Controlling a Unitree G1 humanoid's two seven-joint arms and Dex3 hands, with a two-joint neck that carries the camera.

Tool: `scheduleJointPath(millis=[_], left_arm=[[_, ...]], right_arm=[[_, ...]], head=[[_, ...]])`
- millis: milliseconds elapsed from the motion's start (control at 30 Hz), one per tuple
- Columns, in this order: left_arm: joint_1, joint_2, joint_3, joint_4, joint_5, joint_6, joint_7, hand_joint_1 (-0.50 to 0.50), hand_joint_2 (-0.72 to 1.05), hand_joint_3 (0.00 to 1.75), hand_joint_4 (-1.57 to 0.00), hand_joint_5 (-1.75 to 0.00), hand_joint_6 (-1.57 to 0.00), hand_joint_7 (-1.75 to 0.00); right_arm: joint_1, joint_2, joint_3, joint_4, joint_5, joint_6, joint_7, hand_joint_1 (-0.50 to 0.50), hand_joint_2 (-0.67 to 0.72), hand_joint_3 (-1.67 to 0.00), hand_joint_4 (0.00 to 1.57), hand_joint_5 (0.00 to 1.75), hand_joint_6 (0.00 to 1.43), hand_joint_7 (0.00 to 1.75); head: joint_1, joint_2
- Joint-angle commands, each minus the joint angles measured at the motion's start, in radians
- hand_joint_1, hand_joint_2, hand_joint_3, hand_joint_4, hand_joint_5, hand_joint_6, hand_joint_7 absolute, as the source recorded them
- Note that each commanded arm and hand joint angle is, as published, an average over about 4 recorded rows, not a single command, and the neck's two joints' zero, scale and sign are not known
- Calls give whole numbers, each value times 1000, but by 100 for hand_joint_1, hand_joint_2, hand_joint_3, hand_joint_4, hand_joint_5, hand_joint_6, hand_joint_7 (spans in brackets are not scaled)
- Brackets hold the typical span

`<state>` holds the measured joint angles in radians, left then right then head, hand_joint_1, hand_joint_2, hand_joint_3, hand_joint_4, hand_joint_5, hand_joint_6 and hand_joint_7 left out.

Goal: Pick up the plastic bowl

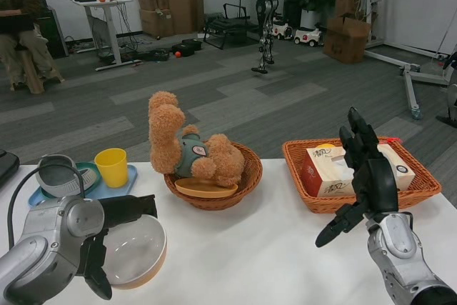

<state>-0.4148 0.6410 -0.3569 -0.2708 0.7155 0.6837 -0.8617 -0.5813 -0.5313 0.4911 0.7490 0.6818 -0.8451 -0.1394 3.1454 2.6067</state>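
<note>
Bowl (134, 253), plastic, white inside with an orange outer wall, upright at lower left of frame on the white surface (264, 248). Left hand (107, 244) has fingers over the near-left rim and one running across the top edge; it appears to be touching the bowl, but whether it is closed on it cannot be told. Right hand (364, 176), lower right, fingers spread, holding nothing, well apart from the bowl; the left is plainly nearer. Behind: wicker basket (243, 183) with teddy bear (189, 151); blue tray (107, 189) carrying yellow cup (112, 167); orange basket (421, 180) with tissue box (325, 169).
</note>
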Motion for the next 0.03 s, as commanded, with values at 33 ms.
scheduleJointPath(millis=[33], left_arm=[[20,7,15,7,-7,7,-5,-50,78,175,-157,-175,-76,-168]], right_arm=[[-4,-1,1,-10,4,1,1,-46,72,0,9,0,0,0]], head=[[0,1]])
